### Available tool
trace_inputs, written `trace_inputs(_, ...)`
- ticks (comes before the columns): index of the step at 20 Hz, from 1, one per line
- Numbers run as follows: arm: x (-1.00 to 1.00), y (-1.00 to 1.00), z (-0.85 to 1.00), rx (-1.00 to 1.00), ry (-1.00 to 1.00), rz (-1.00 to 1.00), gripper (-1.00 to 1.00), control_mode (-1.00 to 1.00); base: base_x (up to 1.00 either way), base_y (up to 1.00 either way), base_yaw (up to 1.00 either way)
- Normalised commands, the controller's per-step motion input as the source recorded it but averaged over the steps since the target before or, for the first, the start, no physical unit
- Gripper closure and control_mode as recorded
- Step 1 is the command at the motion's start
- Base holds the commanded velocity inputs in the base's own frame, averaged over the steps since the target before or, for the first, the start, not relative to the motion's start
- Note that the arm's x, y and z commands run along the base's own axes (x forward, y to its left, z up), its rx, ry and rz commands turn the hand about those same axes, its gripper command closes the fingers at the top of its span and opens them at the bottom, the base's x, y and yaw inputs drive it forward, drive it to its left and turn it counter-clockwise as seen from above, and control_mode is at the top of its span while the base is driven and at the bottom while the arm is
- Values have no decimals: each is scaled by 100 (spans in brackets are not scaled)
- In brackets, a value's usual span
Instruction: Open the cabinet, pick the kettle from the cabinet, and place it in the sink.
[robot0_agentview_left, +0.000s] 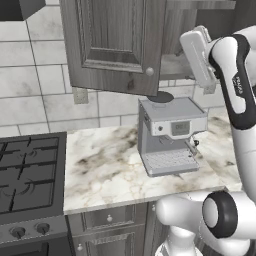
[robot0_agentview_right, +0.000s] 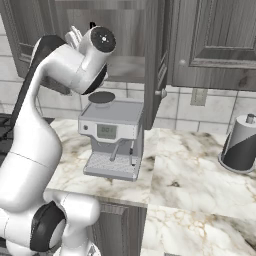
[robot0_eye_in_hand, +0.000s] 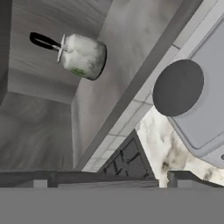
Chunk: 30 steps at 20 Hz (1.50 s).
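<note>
The cabinet (robot0_agentview_left: 115, 45) hangs above the counter with its door swung open, and its shelf shows in the right base view as cabinet (robot0_agentview_right: 120, 65). Inside, the kettle (robot0_eye_in_hand: 83, 56) stands on the shelf, silvery with a greenish patch and a black handle; the hand view is rolled, so it appears sideways. My gripper (robot0_eye_in_hand: 109, 180) is open and empty, a short way back from the kettle at the cabinet's mouth. The gripper (robot0_agentview_left: 201, 34) is raised beside the open door, and in the right base view the gripper (robot0_agentview_right: 74, 35) points into the opening. The sink is out of view.
A boxy grey coffee machine (robot0_agentview_left: 170, 135) stands on the marble counter (robot0_agentview_left: 105, 170) directly under the open cabinet. A black gas stove (robot0_agentview_left: 30, 170) lies to the left. A grey and black canister (robot0_agentview_right: 242, 145) stands at the right. The open door's edge (robot0_agentview_right: 155, 60) juts out beside my arm.
</note>
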Motion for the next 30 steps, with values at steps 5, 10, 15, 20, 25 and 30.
trace_inputs(5, 45, 6, -1, 18, 0, 5, -100, -100, 0, 0, 0)
trace_inputs(10, 43, 19, -3, 18, -2, 8, -100, -100, 0, 0, 0)
trace_inputs(15, 41, 15, 0, 17, -2, 10, -100, -100, 0, 0, 0)
trace_inputs(20, 40, 6, 0, 17, 0, 9, -100, -100, 0, 0, 0)
trace_inputs(25, 37, 11, 0, 11, 0, 10, -100, -100, 0, 0, 0)
trace_inputs(30, 32, 28, 0, 6, -1, 10, -100, -100, 0, 0, 0)
